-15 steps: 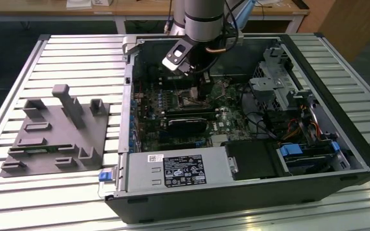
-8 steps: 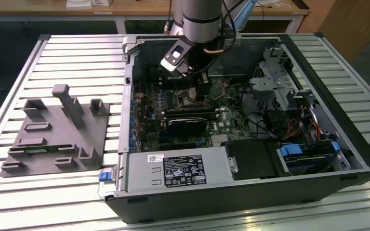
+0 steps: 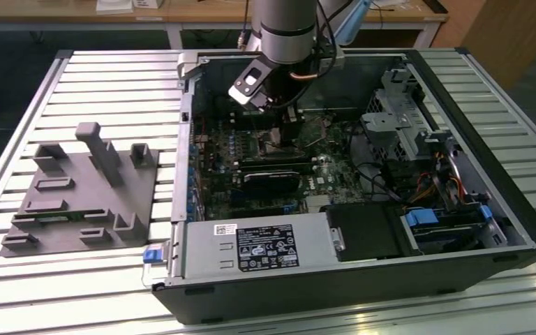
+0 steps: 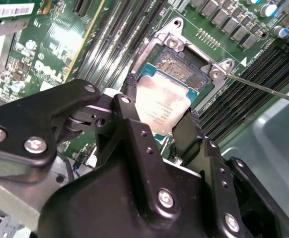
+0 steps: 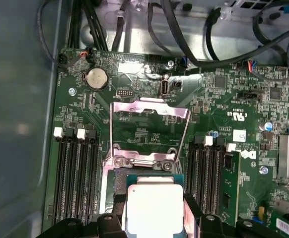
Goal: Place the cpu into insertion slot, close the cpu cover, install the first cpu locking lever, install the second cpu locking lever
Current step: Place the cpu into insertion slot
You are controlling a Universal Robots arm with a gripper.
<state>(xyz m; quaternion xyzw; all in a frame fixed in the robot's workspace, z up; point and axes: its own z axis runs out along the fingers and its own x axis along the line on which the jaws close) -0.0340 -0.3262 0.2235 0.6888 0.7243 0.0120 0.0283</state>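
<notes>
My gripper (image 4: 159, 121) is shut on the cpu (image 4: 162, 104), a pale silvery square chip held between two black fingers (image 4: 128, 106). The chip hangs tilted just over the insertion slot (image 4: 181, 67), whose dark, pin-covered centre shows partly beyond the chip's edge. In the first wrist view the cpu (image 5: 154, 206) sits in the gripper (image 5: 154, 213) right beside the slot's metal rim (image 5: 142, 159). The cpu cover (image 5: 149, 110), a thin silvery frame, stands flipped open past the slot. A thin locking lever (image 4: 263, 87) sticks out from the socket corner. In the exterior view the gripper (image 3: 280, 115) hovers above the slot (image 3: 273, 144) inside the open case.
Long black memory slots (image 5: 75, 173) flank the socket on both sides. Cables (image 5: 184, 34) run along the case wall behind the board. A power supply (image 3: 259, 244) and drive cage (image 3: 407, 129) crowd the case. A grey fixture (image 3: 82, 188) sits on the slatted table at the exterior view's left.
</notes>
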